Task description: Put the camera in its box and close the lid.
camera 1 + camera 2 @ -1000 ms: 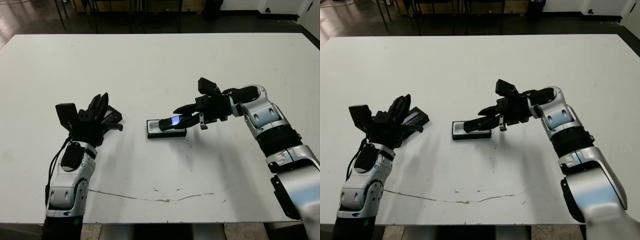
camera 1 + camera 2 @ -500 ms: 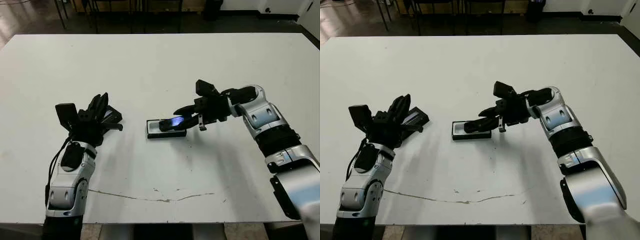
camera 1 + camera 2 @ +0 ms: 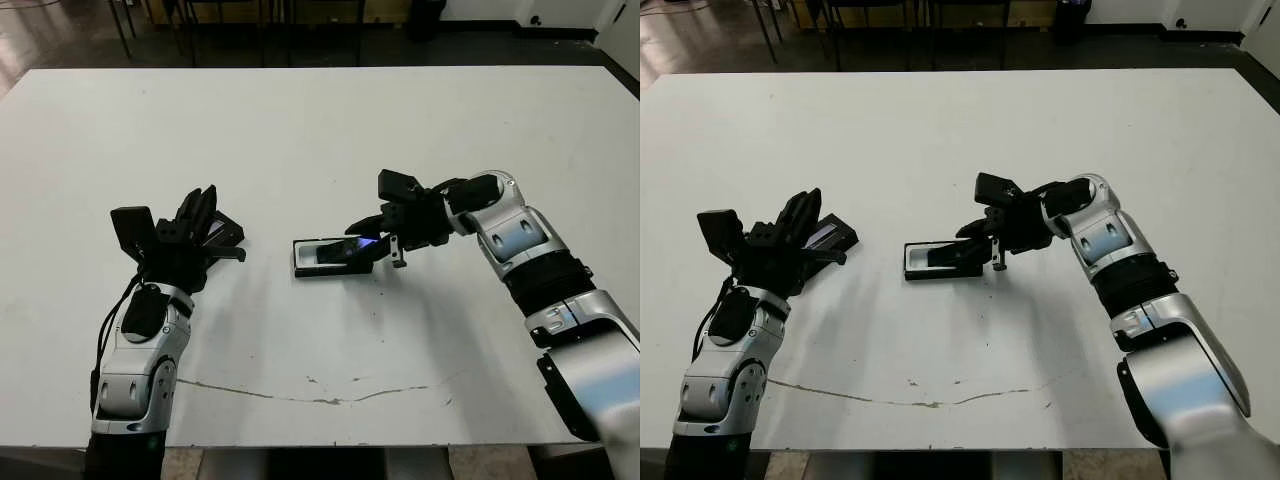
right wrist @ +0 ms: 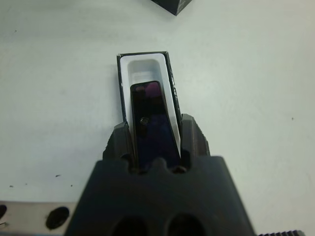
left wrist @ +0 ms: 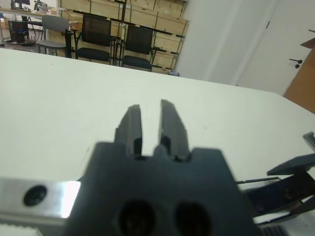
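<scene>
Two arms reach over the white worktop [image 3: 300, 130] in the left eye view: the right pincer [image 3: 362, 240] grasps the camera [image 3: 345, 245] by its near end, holding it tilted over the box [image 3: 305, 258], its far end dipping into the white-lined tray near the worktop's middle. Well apart on the left, the left pincer [image 3: 200, 215] hovers just beside the lid [image 3: 222, 232], which lies flat on the worktop partly hidden behind the fingers. The right eye view shows the same layout, with the lid's pale strip plainer beside the left arm. From the left wrist view, the left pincer's two fingers [image 5: 132, 125] stand nearly parallel with a narrow gap between them, clasping nothing, bare worktop beyond; chairs and stacked cartons line the far wall. From the right wrist view, the camera's purple-tinted face runs from between the two right fingers [image 4: 192, 140] down into the box, whose white lining shows around its far end and along both sides.
</scene>
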Controlling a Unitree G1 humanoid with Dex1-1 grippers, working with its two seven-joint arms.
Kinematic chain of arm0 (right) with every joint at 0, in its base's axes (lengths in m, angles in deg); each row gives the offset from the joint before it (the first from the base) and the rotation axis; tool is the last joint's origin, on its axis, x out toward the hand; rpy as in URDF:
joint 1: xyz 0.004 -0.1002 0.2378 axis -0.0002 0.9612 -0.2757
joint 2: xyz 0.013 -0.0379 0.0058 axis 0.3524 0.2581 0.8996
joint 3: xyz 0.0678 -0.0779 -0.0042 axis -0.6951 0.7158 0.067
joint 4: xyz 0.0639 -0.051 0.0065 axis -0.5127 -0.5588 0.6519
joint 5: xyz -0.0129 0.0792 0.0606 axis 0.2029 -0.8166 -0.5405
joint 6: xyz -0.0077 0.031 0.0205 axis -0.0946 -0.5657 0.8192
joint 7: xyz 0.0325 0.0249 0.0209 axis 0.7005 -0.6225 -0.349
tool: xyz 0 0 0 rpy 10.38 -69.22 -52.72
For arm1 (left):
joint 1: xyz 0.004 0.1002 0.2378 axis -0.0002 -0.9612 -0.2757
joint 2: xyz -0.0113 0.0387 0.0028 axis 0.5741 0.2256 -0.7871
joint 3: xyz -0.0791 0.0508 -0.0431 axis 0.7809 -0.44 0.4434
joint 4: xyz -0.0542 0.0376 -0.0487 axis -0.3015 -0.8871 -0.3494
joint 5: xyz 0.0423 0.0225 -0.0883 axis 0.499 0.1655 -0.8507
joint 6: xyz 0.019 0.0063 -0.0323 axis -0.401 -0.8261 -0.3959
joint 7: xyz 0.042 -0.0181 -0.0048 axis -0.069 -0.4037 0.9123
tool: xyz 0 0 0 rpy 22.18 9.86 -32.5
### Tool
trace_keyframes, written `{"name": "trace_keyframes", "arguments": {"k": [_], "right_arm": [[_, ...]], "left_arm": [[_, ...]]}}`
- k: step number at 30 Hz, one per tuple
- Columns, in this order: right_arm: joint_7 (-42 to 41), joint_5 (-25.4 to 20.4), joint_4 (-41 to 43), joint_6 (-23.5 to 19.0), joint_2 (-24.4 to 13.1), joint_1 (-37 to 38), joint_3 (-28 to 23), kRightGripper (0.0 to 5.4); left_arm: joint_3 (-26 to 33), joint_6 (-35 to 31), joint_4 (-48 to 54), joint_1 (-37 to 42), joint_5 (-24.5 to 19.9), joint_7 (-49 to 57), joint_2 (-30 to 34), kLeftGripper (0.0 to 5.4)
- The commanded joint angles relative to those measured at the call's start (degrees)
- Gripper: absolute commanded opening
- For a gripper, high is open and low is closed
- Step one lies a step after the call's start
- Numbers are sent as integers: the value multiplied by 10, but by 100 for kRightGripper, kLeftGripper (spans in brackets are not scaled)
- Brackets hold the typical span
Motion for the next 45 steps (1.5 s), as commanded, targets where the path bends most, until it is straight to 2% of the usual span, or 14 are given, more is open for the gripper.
{"name": "trace_keyframes", "arguments": {"k": [1,11,20,21,28,31,40,43,45], "right_arm": [[-4,4,-10,-9,18,-2,13,33],[0,12,-31,-9,58,-13,26,33],[-4,22,-44,-10,69,-11,40,33],[-9,21,-47,-6,67,-12,41,51],[-6,46,-55,98,36,-21,50,199],[-16,46,-51,115,21,-22,44,267],[-31,19,3,85,-27,-16,7,468],[-23,-17,37,57,-38,-3,-32,530],[2,-54,65,42,-37,16,-75,538]], "left_arm": [[-1,-3,-6,-9,4,-1,0,0],[-2,-2,-7,-11,10,3,1,0],[-1,-3,-5,-12,4,1,-1,0],[0,-5,-5,-13,2,1,-2,0],[1,-1,-6,-14,1,-1,0,0],[0,-2,-5,-13,4,0,0,0],[-1,-4,-4,-13,6,-1,2,0],[-2,3,-6,-14,14,0,5,0],[0,2,-6,-15,11,0,3,0]]}}
